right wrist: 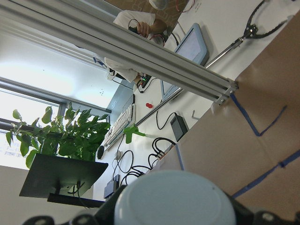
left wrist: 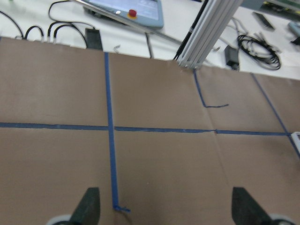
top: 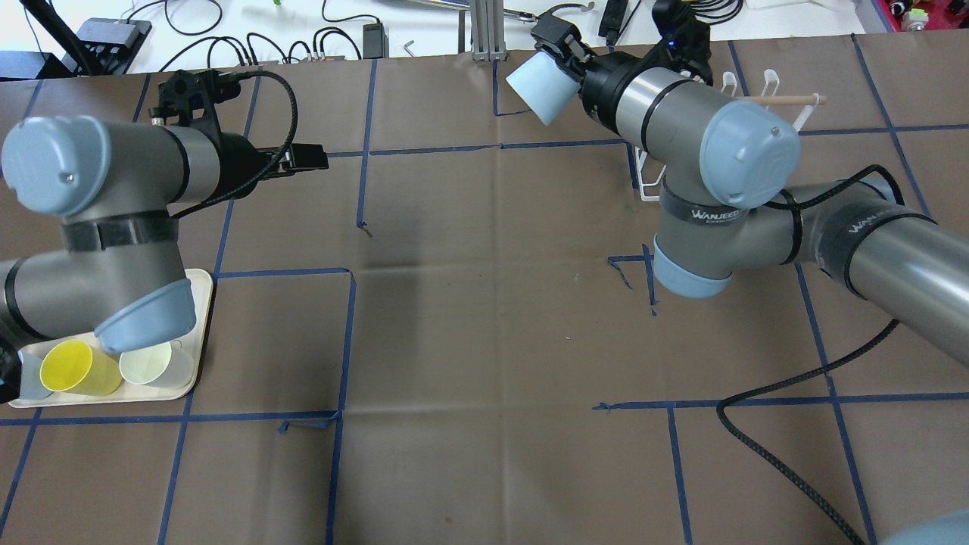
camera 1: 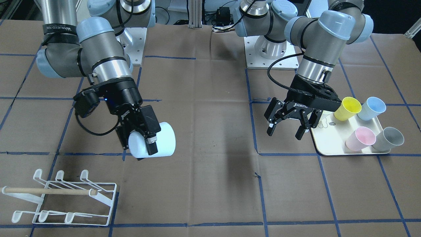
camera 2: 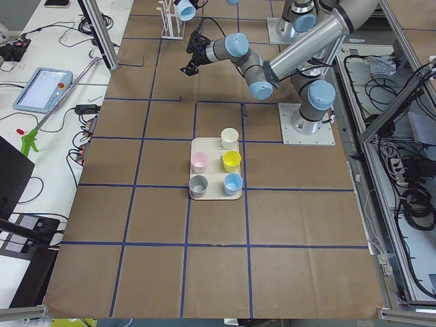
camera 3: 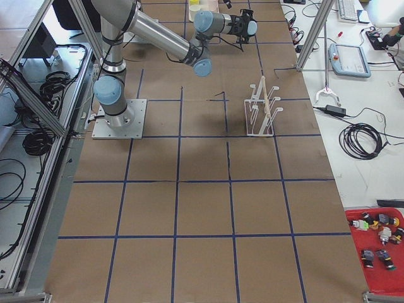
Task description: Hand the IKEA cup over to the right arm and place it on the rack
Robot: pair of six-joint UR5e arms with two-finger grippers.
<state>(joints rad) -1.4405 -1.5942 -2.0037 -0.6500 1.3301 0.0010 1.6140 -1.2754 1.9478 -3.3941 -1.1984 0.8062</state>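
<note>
The hand-over looks done. The right end effector [camera 1: 138,143] is clamped on the pale cup [camera 1: 162,140] and holds it on its side above the bench [camera 1: 210,184]. The left end effector [camera 1: 284,133] hangs empty beside the tray [camera 1: 324,138], its fingers spread. The step in hand is carrying the cup to the rack [camera 1: 49,190], which stands apart from it near the bench edge. The next move probably calls for turning the cup mouth-down, lining it up over a free prong, lowering it and only then letting go.
</note>
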